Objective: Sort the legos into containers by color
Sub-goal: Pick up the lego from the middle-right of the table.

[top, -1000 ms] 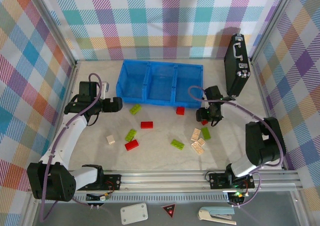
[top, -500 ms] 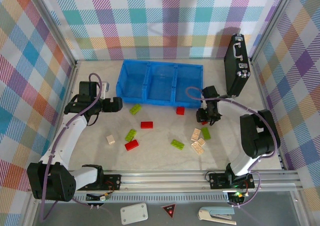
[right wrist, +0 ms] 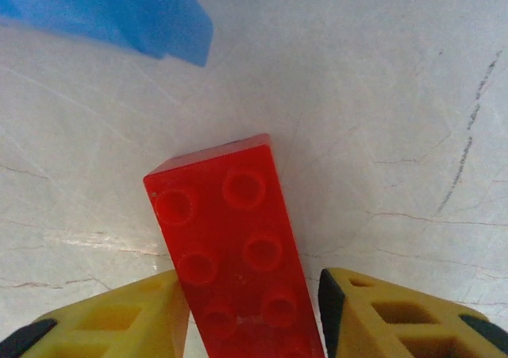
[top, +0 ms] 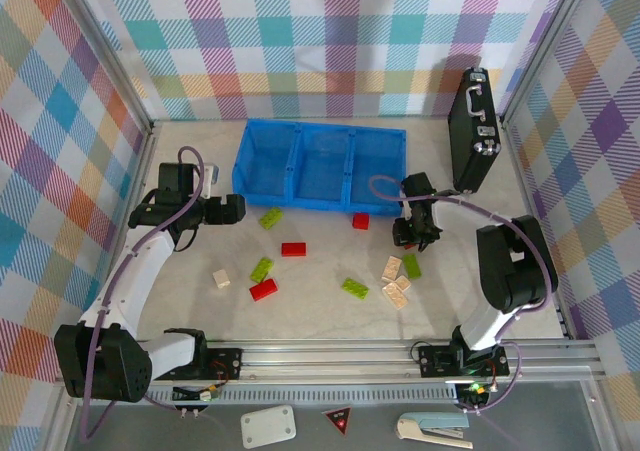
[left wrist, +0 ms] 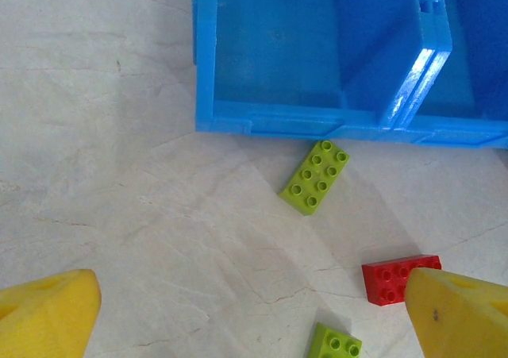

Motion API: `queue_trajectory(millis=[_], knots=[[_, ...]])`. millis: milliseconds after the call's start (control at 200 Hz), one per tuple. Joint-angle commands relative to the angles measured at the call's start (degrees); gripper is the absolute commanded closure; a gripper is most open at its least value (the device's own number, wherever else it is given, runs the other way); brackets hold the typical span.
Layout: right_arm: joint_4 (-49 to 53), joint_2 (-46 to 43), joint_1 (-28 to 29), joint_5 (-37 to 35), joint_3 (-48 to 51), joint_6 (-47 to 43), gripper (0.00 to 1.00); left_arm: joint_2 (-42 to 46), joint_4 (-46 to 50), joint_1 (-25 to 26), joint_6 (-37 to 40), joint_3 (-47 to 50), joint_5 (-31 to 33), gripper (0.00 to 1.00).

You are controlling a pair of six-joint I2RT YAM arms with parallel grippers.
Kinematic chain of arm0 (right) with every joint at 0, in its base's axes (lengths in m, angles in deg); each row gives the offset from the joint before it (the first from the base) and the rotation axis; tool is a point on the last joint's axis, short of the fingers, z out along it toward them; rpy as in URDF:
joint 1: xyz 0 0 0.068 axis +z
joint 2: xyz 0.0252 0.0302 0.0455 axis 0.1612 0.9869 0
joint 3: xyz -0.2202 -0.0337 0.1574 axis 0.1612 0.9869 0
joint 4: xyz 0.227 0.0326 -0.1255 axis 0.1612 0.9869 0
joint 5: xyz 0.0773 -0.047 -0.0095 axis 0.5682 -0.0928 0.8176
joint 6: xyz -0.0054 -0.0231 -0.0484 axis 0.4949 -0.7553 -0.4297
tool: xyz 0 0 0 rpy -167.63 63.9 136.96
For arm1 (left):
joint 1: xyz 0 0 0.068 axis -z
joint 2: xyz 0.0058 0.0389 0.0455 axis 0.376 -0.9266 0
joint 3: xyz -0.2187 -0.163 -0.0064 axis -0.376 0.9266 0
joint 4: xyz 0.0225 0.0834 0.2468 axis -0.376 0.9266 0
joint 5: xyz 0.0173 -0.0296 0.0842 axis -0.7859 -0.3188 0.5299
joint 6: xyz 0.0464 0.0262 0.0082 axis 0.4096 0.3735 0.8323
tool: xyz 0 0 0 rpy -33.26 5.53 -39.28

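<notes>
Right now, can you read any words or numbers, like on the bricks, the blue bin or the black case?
No text can be read anywhere.
Red studded plastic brick: studs look blank.
Long bright-blue plastic bin: no label.
Black briefcase-like case: no legible mark.
Dark triangle with a red mark, front ledge: too small to read.

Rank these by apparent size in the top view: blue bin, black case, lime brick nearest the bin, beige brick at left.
Largest to smallest:
blue bin
black case
lime brick
beige brick
The two bricks are close.
</notes>
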Motion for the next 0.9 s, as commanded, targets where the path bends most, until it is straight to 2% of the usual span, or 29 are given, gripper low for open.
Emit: queue_trajectory(millis=[0, 240, 540, 895], knots=[[0.8, 0.7, 0.5, -0.9, -1.3, -0.4, 0.57, 0.8, -0.8, -0.1, 0.8, 0.5, -1.3, 0.02], [2.2, -2.3, 0.9, -1.6, -1.0, 0.4, 0.63, 1.2, -0.6, 0.0, 0.9, 0.5, -1.2, 0.02], [3.7, -8.0, 1.6, 1.8, -1.7, 3.6, 0.66, 1.9, -0.9, -0.1, 0.8, 0.6, -1.9, 0.02], [3.1, -3.5, 1.6, -0.9, -6.9, 6.5, 0.69, 2.1, -0.7, 0.0, 0.9, 0.8, -2.1, 0.02]])
